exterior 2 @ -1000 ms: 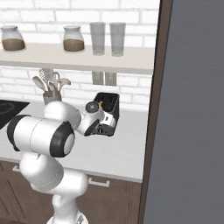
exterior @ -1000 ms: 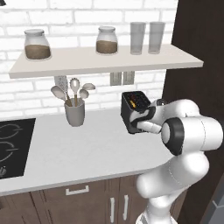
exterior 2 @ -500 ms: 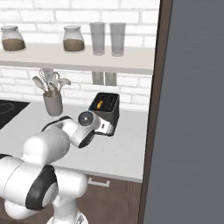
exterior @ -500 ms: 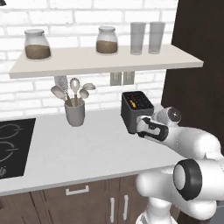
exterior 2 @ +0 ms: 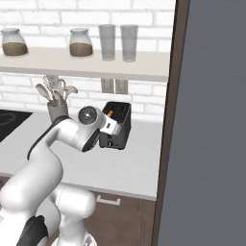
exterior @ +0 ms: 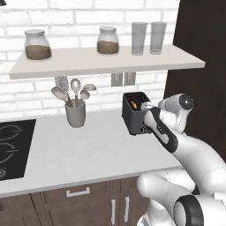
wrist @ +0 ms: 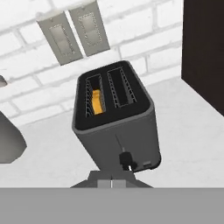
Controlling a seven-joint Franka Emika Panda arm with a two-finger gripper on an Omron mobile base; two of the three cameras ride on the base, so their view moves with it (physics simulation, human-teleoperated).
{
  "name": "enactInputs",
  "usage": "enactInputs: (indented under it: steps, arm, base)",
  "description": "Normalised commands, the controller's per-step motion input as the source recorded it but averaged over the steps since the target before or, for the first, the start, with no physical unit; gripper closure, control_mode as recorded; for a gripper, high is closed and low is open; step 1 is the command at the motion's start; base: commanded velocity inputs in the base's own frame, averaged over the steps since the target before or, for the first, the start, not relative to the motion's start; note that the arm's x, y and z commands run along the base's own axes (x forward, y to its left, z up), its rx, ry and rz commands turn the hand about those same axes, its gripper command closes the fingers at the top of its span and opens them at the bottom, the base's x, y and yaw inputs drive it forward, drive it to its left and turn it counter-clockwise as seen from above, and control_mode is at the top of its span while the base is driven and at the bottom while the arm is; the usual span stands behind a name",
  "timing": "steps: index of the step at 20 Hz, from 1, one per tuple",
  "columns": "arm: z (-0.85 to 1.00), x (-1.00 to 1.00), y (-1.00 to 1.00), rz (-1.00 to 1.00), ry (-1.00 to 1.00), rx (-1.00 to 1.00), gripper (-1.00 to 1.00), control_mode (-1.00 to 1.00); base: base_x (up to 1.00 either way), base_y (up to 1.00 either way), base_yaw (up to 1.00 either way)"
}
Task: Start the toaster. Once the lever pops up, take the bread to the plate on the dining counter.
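The dark grey toaster (exterior: 135, 115) (exterior 2: 116, 127) (wrist: 117, 120) stands on the white worktop by the brick wall. An orange-yellow bread (wrist: 97, 102) (exterior: 134, 105) slice sits deep in one of its slots. A small black lever (wrist: 126, 159) is at the low end of its slit on the toaster's front. My gripper (wrist: 111, 183) (exterior: 145, 107) (exterior 2: 111, 127) is shut with nothing between its fingers, its tips in front of the toaster, above the lever. The plate and the dining counter are out of view.
A grey utensil cup (exterior: 75, 116) stands left of the toaster, and a black hob (exterior: 10, 146) lies further left. Overhead, a shelf (exterior: 106, 62) carries jars and glasses. A tall dark panel (exterior: 201, 39) (exterior 2: 211, 125) closes the right side. Two wall sockets (wrist: 72, 35) are behind the toaster.
The arm has stretched out and its elbow has swung down and to the right. The hand has stayed at the toaster's front, fingers shut. The toaster has not moved.
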Motion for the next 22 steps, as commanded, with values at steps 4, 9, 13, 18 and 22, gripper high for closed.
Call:
enactInputs:
  steps: [4, 9, 13, 18, 22]
  arm:
    - [0.98, -0.15, 0.03, 0.00, 0.09, 0.03, 1.00, -1.00]
    - [0.53, -0.16, 0.23, 0.01, 0.09, 0.01, 1.00, -1.00]
    - [0.44, -0.18, 0.23, 0.00, 0.00, 0.00, 1.00, -1.00]
    - [0.38, -0.03, 0.29, 0.00, 0.00, 0.00, -1.00, -1.00]
    - [0.01, 0.00, 0.03, 0.00, 0.00, 0.00, -1.00, -1.00]
  base:
    - [0.00, 0.00, 0.00]
    - [0.00, 0.00, 0.00]
    - [0.00, 0.00, 0.00]
    - [0.00, 0.00, 0.00]
    - [0.00, 0.00, 0.00]
